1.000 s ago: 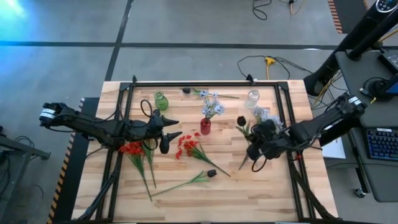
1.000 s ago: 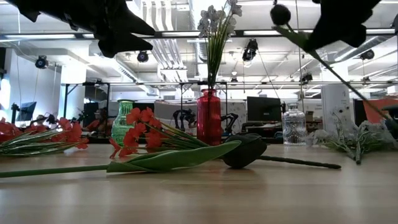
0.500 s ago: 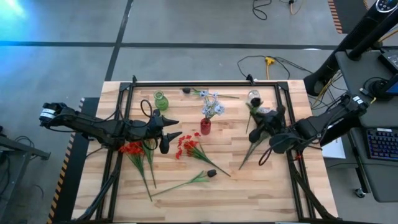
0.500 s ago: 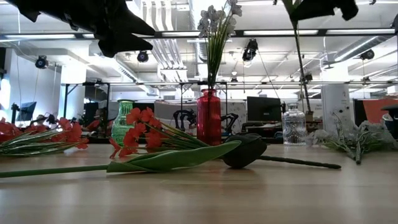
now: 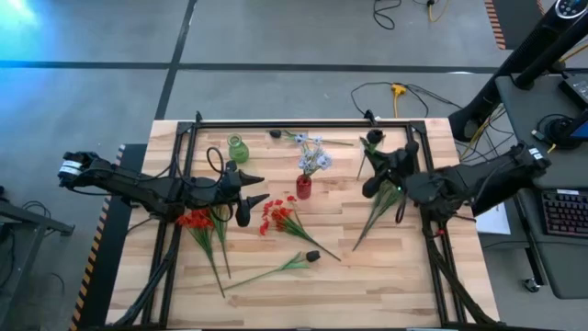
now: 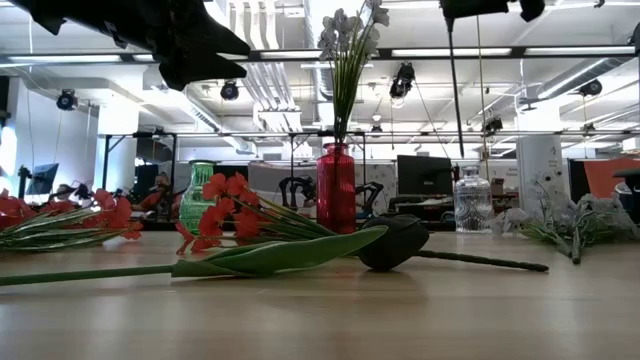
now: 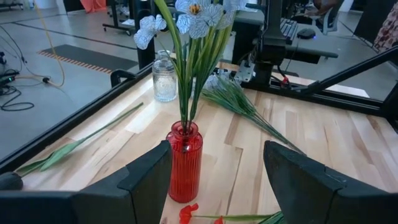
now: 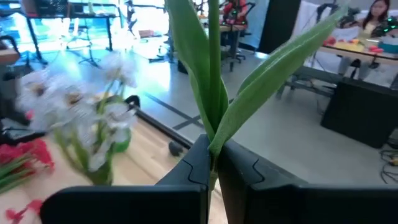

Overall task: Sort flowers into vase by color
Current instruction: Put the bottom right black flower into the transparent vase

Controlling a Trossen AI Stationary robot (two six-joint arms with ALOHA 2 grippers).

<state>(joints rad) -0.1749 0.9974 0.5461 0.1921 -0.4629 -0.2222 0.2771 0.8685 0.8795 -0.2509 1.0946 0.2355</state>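
My right gripper [image 5: 375, 164] is up over the table's far right, shut on a dark-bud flower [image 8: 214, 74] whose thin stalk [image 6: 455, 100] hangs nearly upright close to the clear vase [image 6: 472, 200]. My left gripper [image 5: 253, 188] hovers open at the left, facing the red vase [image 7: 185, 158], which holds pale blue-white flowers [image 5: 312, 156]. A green vase [image 5: 238, 148] stands at the far left. Red flowers [image 5: 278, 216] and another dark-bud flower [image 5: 312, 256] lie flat on the table. My right gripper pinches the flower's stalk [image 8: 212, 158] between its two fingers, just under where the long leaves branch off. The fingers come at it about level and lie across the stalk. The flower stands upright, lifted clear of the table, its lower stalk hanging below the fingers.
A second red bunch [image 5: 195, 219] lies under my left arm. A pale bunch [image 5: 378, 210] lies at the right. One more stem [image 5: 299, 138] lies by the far edge. A black frame [image 5: 303, 123] rims the table.
My right gripper has risen and gone toward the table's far edge, turning at the wrist. The held flower has swung from a slant to nearly upright, and its bud has left the top of the low view.
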